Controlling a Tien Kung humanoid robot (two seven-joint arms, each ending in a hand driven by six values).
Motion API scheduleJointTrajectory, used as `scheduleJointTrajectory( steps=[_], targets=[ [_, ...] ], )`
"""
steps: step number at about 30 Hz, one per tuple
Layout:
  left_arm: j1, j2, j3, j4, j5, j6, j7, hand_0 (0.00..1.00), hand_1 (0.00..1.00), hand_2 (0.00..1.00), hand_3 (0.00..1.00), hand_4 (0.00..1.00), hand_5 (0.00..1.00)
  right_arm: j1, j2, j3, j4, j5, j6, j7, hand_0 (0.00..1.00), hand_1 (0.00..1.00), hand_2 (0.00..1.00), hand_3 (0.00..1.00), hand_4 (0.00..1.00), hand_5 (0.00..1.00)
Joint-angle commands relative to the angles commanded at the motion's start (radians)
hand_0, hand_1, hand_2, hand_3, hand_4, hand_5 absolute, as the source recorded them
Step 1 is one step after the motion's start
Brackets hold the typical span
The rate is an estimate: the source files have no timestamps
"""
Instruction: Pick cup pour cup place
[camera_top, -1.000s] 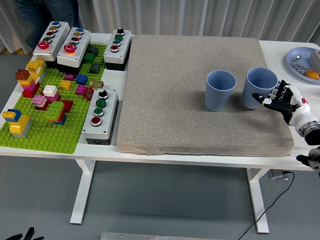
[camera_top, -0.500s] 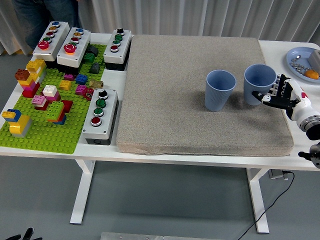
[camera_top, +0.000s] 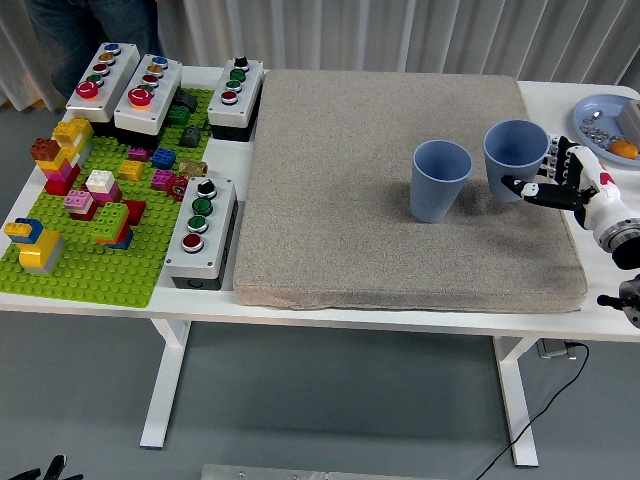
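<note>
Two blue cups are over the grey mat (camera_top: 380, 250). The left cup (camera_top: 440, 180) stands upright on the mat. My right hand (camera_top: 558, 180) is shut on the right cup (camera_top: 515, 157), gripping it from its right side. That cup is upright and a little above the mat, with its shadow beneath it. What is inside either cup cannot be seen. A sliver of my left hand (camera_top: 48, 468) shows at the bottom left corner, well below the table.
A green baseplate (camera_top: 90, 270) with several coloured bricks lies at the left. Several button boxes (camera_top: 200, 232) stand around it. A blue plate (camera_top: 600, 120) with small items sits at the far right. A person (camera_top: 90, 30) stands at the top left.
My right hand has closed on the right cup and raised it slightly off the mat, moving it up and a little left. The left cup has not moved.
</note>
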Motion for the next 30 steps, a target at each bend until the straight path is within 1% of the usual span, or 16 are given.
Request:
scheduleJointTrajectory(
  steps=[5, 11, 20, 25, 30],
  targets=[
    [-0.002, 0.000, -0.002, 0.000, 0.003, 0.000, 0.000, 0.716, 0.660, 0.735, 0.657, 0.475, 0.986, 0.010, -0.003, -0.004, 0.011, -0.040, -0.015, 0.000, 0.766, 0.599, 0.504, 0.614, 0.607, 0.008],
    [-0.003, 0.001, -0.003, 0.000, 0.002, 0.000, 0.000, 0.716, 0.660, 0.735, 0.657, 0.474, 0.986, 0.018, -0.004, -0.016, 0.043, -0.117, -0.035, -0.004, 0.767, 0.599, 0.505, 0.612, 0.605, 0.009],
    [-0.004, 0.001, -0.003, 0.000, 0.003, 0.000, 0.000, 0.716, 0.658, 0.735, 0.656, 0.475, 0.985, 0.013, 0.002, -0.028, 0.070, -0.168, -0.052, -0.008, 0.768, 0.599, 0.504, 0.613, 0.605, 0.007],
    [-0.005, 0.001, -0.004, 0.000, 0.006, 0.000, 0.001, 0.716, 0.658, 0.735, 0.656, 0.476, 0.985, 0.012, 0.003, -0.031, 0.085, -0.230, -0.069, -0.008, 0.772, 0.599, 0.503, 0.611, 0.604, 0.007],
    [-0.003, 0.001, -0.004, 0.000, 0.006, 0.000, 0.001, 0.716, 0.658, 0.735, 0.656, 0.476, 0.984, 0.010, 0.004, -0.033, 0.093, -0.255, -0.079, -0.005, 0.771, 0.599, 0.503, 0.610, 0.604, 0.005]
  ],
)
